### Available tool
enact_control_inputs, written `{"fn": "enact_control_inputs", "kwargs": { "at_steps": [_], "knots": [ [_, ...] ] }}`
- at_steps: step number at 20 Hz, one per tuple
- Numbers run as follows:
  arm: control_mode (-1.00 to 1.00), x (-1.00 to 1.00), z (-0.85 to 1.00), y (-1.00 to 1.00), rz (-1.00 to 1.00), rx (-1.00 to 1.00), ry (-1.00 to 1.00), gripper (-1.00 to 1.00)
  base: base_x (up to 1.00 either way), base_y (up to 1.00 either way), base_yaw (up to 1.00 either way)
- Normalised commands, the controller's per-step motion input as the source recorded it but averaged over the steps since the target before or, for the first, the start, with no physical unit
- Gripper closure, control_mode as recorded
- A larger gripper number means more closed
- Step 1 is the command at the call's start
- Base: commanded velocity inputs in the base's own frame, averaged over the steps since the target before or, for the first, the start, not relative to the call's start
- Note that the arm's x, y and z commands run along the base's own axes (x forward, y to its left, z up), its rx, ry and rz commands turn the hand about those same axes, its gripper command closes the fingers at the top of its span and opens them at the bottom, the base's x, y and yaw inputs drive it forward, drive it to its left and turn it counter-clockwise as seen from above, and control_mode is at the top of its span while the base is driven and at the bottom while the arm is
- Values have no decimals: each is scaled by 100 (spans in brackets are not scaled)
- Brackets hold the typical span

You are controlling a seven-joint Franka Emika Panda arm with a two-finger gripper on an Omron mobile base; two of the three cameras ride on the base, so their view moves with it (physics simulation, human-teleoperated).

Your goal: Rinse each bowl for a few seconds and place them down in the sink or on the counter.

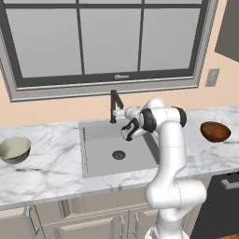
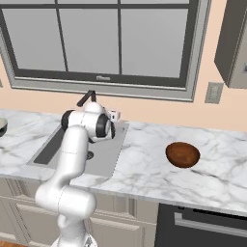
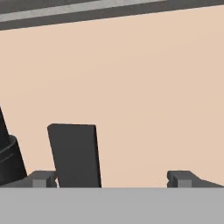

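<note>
A pale greenish-beige bowl (image 1: 14, 150) rests on the counter (image 1: 46, 172) far left of the sink (image 1: 102, 158); just its rim (image 2: 1, 126) peeks in at the right base view's left edge. The dark reddish-brown bowl (image 1: 215, 131) (image 2: 183, 154) sits on the counter right of the sink (image 2: 108, 144). My gripper (image 1: 117, 113) (image 2: 116, 116) hovers at the back of the basin beside the black faucet (image 1: 113, 105), open and holding nothing. Seen from the hand, the gripper (image 3: 109, 179) faces the peach wall, with the faucet's flat black lever (image 3: 74, 155) between the fingertips, close to the left one (image 3: 41, 178).
A large window (image 1: 107, 37) spans the wall behind the sink. A wall outlet (image 1: 212, 77) sits to the right. A dark appliance front (image 2: 202, 224) lies below the counter (image 2: 144, 169) on the right. The faucet's column (image 3: 8, 159) stands left of the fingers.
</note>
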Motion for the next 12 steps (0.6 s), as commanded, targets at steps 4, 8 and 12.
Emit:
{"fn": "enact_control_inputs", "kwargs": {
  "at_steps": [4, 8, 12],
  "knots": [
    [-100, 41, -17, -1, 0, 2, -6, -100, 0, 0, 0],
    [-100, 43, -18, -4, 0, 2, -5, -100, 0, 0, 0],
    [-100, 45, -19, -4, 0, 2, -4, -100, 0, 0, 0]
  ]
}}
